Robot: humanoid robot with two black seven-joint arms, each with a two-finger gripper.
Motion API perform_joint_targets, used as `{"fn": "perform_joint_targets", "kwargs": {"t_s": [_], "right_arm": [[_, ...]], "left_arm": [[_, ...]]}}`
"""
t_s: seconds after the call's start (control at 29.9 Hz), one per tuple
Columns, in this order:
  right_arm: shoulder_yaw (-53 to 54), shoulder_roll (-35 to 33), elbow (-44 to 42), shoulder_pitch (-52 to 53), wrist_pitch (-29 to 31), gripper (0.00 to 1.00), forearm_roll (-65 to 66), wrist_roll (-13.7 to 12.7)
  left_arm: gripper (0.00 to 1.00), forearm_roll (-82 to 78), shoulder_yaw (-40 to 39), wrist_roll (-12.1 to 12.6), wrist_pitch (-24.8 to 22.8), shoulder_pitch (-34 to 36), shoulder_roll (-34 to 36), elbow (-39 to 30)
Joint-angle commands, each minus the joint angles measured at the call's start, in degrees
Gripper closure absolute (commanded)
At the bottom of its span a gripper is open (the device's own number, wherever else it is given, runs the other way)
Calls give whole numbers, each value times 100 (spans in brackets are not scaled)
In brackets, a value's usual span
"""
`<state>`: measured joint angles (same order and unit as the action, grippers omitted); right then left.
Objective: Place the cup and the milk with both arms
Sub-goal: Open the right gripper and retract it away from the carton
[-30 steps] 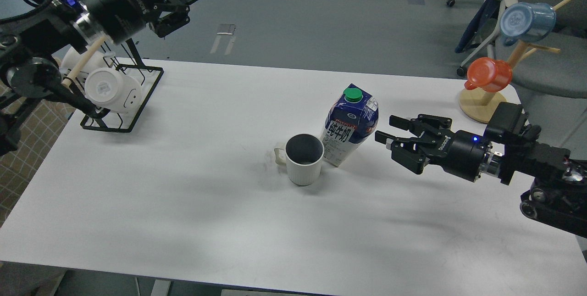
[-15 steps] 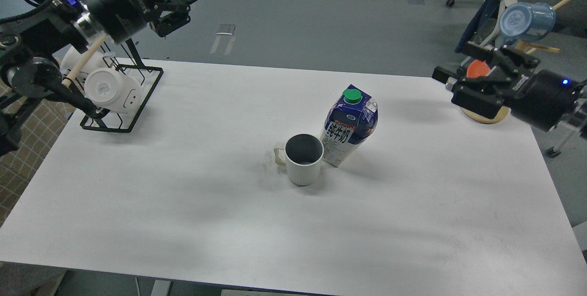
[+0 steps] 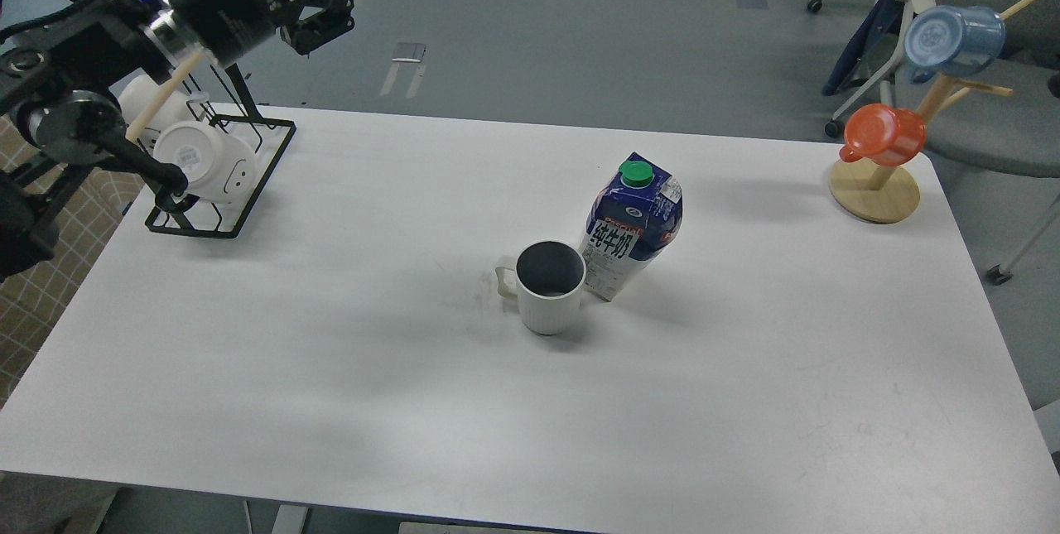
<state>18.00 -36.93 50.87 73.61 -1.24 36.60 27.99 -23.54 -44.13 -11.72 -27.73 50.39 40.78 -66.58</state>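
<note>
1. Centrally, white cup [image 3: 548, 287] is sitting upright on table [image 3: 331, 368], touching milk carton [image 3: 633, 228] standing just right of it.
2. Left end effector [image 3: 335, 0] is hanging upper left, fingers spread, gripping nothing.
3. Right end effector is sitting outside the frame.

White table [image 3: 331, 335], white ribbed cup [image 3: 548, 286] dark inside, blue milk carton [image 3: 632, 228] with green cap [image 3: 636, 174], orange mug [image 3: 884, 134], pale blue mug [image 3: 952, 40], black rack [image 3: 222, 178]

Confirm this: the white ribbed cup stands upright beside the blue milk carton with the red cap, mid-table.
Wrong in one respect: in the head view the blue milk carton has a green cap, not red. The white ribbed cup does stand upright beside it, mid-table.
</note>
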Motion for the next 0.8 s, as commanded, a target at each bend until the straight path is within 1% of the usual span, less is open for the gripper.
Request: {"fn": "perform_joint_targets", "kwargs": {"t_s": [0.0, 0.03, 0.1, 0.13, 0.2, 0.27, 0.3, 0.4, 0.57, 0.73, 0.77], "right_arm": [[177, 948, -1102, -57, 413, 0, -959, 1], [177, 951, -1106, -58, 414, 0, -962, 1], [335, 1520, -1657, -110, 676, 0, -1452, 1], [379, 1653, -1781, -145, 756, 0, -1567, 1], [598, 2127, -2281, -338, 1045, 0, -1901, 1], [774, 2356, -2528, -409, 1204, 0, -1999, 1], [958, 2540, -2738, -487, 1388, 0, -2034, 1], [1406, 2796, -2899, -768, 1828, 0, -2034, 1], [1566, 3060, -2881, -1094, 1838, 0, -2008, 1], [1733, 3166, -2855, -1121, 1820, 0, -2017, 1], [1855, 3166, -2855, -1130, 1820, 0, -2017, 1]], "left_arm": [[1, 7, -376, -6, 110, -29, -447, 451], [1, 7, -377, -6, 110, -29, -448, 453], [1, 7, -421, 3, 119, -12, -745, 881], [0, 16, -430, -6, 119, -3, -816, 988], [0, 16, -430, -6, 102, 15, -1123, 1505], [0, 7, -430, -6, 84, 15, -1273, 1813], [0, 16, -430, -15, 49, 41, -1431, 2111], [0, -1, -386, -59, -27, 112, -1809, 2780], [0, -19, -377, -129, -27, 85, -2117, 2984], [0, 7, -447, -349, -27, 103, -2346, 3151], [0, 7, -500, -436, -27, 103, -2381, 3151]]}}
